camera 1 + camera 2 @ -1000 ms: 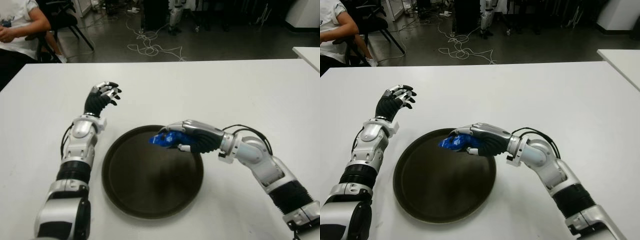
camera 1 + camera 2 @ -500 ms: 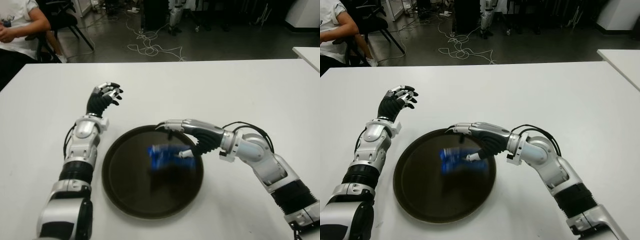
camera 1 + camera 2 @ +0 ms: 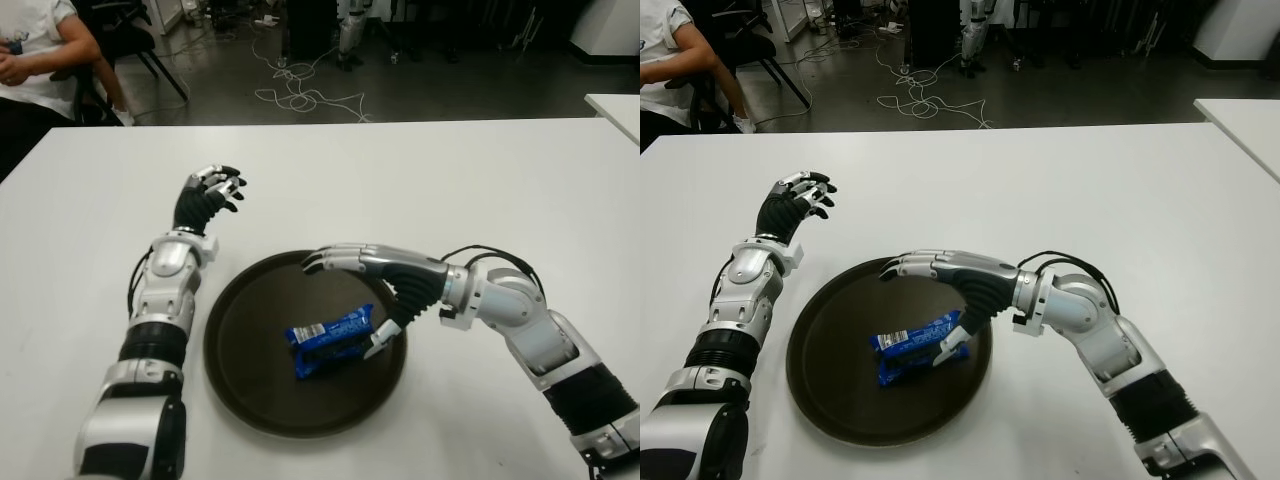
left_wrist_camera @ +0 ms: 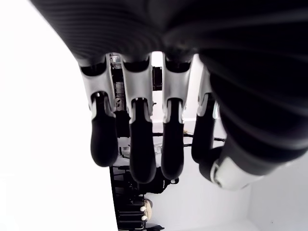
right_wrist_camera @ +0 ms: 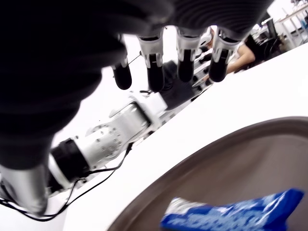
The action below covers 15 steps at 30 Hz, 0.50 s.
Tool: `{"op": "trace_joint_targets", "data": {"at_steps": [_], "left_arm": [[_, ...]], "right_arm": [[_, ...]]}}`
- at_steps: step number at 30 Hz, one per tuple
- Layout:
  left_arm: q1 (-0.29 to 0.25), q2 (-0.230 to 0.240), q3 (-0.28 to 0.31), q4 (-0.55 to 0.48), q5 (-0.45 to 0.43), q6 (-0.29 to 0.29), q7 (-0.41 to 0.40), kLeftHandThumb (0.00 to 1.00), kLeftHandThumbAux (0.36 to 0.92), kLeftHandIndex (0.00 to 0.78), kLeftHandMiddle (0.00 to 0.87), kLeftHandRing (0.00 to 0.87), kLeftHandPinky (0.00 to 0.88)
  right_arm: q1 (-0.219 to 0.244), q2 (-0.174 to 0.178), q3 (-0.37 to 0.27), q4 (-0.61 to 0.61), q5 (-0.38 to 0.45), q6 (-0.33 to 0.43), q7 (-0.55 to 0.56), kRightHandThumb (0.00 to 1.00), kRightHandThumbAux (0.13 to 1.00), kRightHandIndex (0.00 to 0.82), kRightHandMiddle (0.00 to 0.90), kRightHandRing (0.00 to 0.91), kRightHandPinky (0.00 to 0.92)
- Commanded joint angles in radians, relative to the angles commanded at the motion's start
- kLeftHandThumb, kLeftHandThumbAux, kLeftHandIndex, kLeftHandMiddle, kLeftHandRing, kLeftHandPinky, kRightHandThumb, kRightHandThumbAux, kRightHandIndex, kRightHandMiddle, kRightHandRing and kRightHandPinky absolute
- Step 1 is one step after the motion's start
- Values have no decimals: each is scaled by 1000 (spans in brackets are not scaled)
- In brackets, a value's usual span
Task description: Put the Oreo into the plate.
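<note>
Across the whole foreground runs a smooth white table [image 3: 450,180], matte and flat, with a dark floor strewn with pale cables [image 3: 300,95] behind it. At the far left edge a seated person [image 3: 35,50] in a white shirt shows in part, beside a black chair [image 3: 130,35].

Near the middle of the table sits the plate [image 3: 250,400], a round, dark brown tray with a low raised rim and a dull, slightly glossy surface.

Over the plate's right side reaches the right hand [image 3: 375,280], silver and black with ribbed dark palm padding. Its fingers are stretched out and spread above the far rim, the thumb angled down just beside the packet; in its wrist view the fingertips hang free with nothing between them.

Left of the plate, well apart from it, the left hand [image 3: 205,195] is raised above the table, its dark fingers loosely bent and empty, as its wrist view also shows.

Inside the plate, a little right of centre, lies the Oreo [image 3: 330,340], a flat oblong packet of shiny blue crinkled wrapper with a white patch near its left end. Its long axis runs slantwise, the right end pointing toward the far right and the left end toward the near left.
</note>
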<state>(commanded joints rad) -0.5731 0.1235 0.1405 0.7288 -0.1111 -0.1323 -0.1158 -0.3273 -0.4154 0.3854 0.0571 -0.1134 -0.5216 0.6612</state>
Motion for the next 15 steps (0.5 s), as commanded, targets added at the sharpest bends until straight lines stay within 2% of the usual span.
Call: {"op": "trace_joint_targets", "data": {"at_steps": [6,15], "left_arm": [[1,1,-2,-5,-2,9,-3,834,672,419,466,514,584],[5,4,-9,-14,11,9,7,834,672,419,464,517,589]], "right_arm": [[8,10,-3,5,17,-14,5,0,622,0,0,0,0],[12,7,-11,2,-15,-23,-8,0,608,0,0,0,0]]}}
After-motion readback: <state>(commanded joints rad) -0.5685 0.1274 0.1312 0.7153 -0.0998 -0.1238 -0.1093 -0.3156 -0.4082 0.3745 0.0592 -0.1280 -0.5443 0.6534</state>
